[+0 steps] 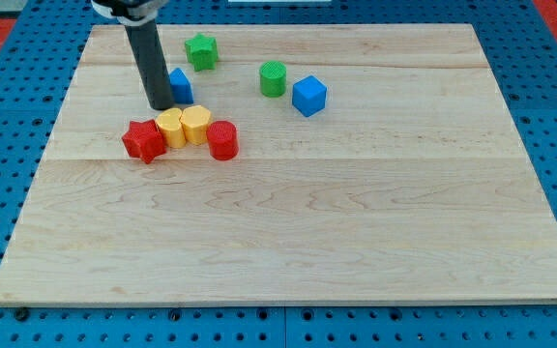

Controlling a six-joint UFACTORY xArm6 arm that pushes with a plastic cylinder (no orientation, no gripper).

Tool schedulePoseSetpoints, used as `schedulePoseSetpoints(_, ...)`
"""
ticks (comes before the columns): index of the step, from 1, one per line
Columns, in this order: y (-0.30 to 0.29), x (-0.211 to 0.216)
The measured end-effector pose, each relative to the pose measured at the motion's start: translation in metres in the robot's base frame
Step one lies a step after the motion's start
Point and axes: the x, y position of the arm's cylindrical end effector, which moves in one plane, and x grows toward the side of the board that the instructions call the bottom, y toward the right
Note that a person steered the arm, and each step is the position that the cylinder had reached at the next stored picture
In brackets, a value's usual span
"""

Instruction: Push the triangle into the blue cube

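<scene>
The blue triangle block (180, 86) lies near the view's top left, partly hidden by my rod. My tip (161, 106) rests on the board at the triangle's left side, touching or almost touching it. The blue cube (308, 96) stands well to the right of the triangle, with a green cylinder (273, 78) between them, slightly higher in the view.
A green star-shaped block (201, 50) sits above the triangle. Just below my tip lies a row: a red star block (144, 140), two yellow blocks (171, 127) (196, 124) and a red cylinder (222, 140). The wooden board (298, 232) lies on a blue pegboard.
</scene>
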Motion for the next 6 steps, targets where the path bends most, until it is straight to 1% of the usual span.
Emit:
schedulePoseSetpoints(1,-0.004,-0.032)
schedulePoseSetpoints(2,0.067,-0.046)
schedulePoseSetpoints(3,0.069,-0.041)
schedulePoseSetpoints(4,-0.036,-0.037)
schedulePoseSetpoints(5,0.041,-0.012)
schedulePoseSetpoints(6,0.151,-0.013)
